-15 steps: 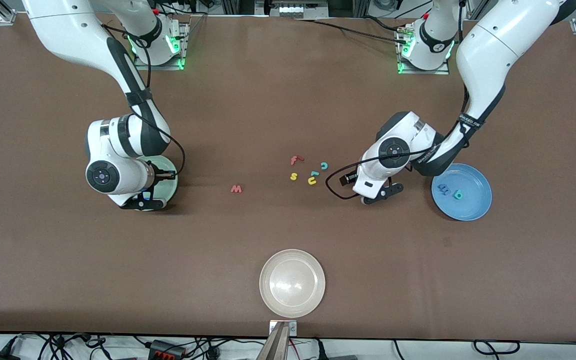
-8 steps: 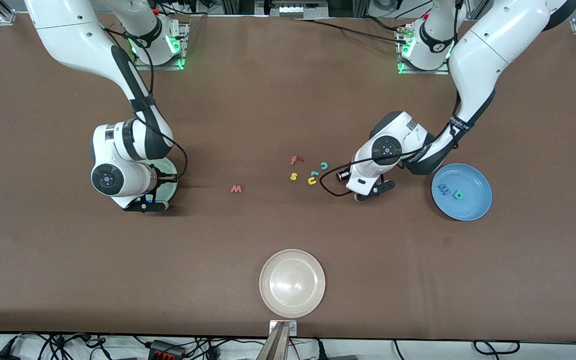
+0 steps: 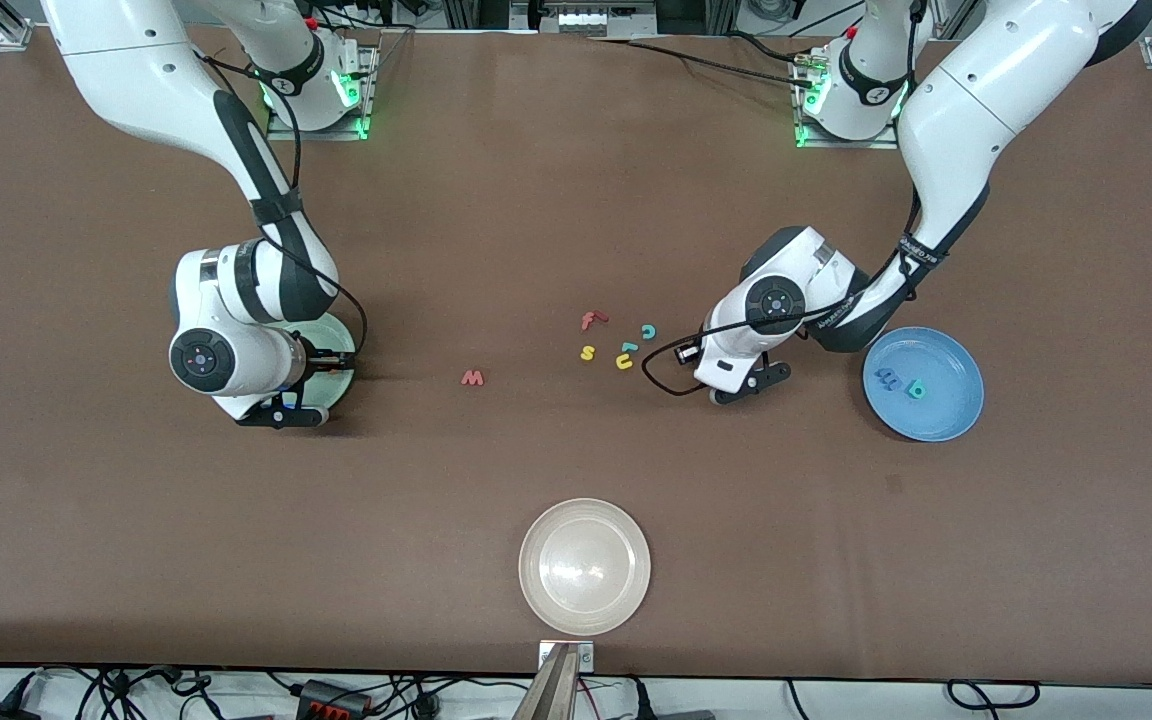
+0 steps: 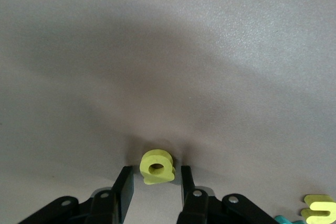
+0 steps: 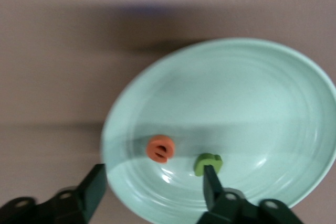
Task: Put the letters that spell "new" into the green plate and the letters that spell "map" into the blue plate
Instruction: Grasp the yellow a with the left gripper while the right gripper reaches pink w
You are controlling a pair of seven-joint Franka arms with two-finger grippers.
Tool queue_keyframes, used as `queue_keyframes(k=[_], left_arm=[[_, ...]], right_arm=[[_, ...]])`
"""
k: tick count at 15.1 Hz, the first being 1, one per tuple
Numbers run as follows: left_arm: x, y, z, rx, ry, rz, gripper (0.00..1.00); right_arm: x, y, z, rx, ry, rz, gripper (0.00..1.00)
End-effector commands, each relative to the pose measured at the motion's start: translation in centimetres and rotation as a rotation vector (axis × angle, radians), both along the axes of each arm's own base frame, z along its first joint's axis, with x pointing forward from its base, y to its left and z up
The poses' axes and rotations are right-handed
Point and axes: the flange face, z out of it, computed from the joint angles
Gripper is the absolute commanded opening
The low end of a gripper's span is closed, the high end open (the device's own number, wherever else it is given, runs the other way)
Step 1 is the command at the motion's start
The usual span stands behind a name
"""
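**Status of Letter Sorting: "new" and "map"**

Brown table surface carried all items, with both arm bases at the edge farthest from the front camera.

1. Plates. The cream-white plate lay nearest the front camera, unused. The blue plate sat toward the left arm's end of the table. The green plate sat toward the right arm's end, mostly hidden under the right wrist in the front view.

2. Pincers. The right pincer hung over the green plate with its jaws standing wide and nothing between them. The left pincer was down at the table, between the loose letter cluster and the blue plate. Its jaws were narrow and bracketed the yellow a; small gaps showed on both sides, so a firm grip was not confirmed.

3. Letters placed. The orange e and the green n lay in the green plate. The blue m and the teal p lay in the blue plate.

4. Letters remaining. The salmon-red w lay alone on the table, between the green plate and the cluster. The yellow a required transfer to the blue plate.

5. Distractors. The red f, yellow s, teal c and yellow u stayed in the cluster.

Judged progress: four of six letters placed.
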Motion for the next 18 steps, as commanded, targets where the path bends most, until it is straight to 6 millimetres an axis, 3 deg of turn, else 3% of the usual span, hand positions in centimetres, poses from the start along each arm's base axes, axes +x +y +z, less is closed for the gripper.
queue_keyframes(k=[1,5,9,12,15,18], left_arm=[[0.2,-0.1,0.1,-0.001,-0.015,0.0,0.4],[0.5,0.2,0.0,0.001,-0.019,-0.002,0.38],[0.5,0.5,-0.2,0.023,-0.04,-0.032,0.28],[0.7,0.7,-0.1,0.024,-0.041,-0.033,0.09],[1.5,1.8,2.0,0.057,-0.053,-0.078,0.06],[2.4,4.9,5.0,0.137,0.0,-0.22,0.07]], right_arm=[[0.6,3.6,2.4,0.025,-0.045,0.034,1.0],[1.0,7.1,3.0,-0.008,-0.085,-0.102,1.0],[1.0,11.0,4.1,0.049,-0.108,0.145,1.0],[0.4,13.8,4.0,0.088,-0.109,0.346,1.0],[0.6,15.0,3.3,0.117,-0.105,0.471,1.0],[0.7,15.6,1.9,0.152,-0.11,0.65,1.0]])
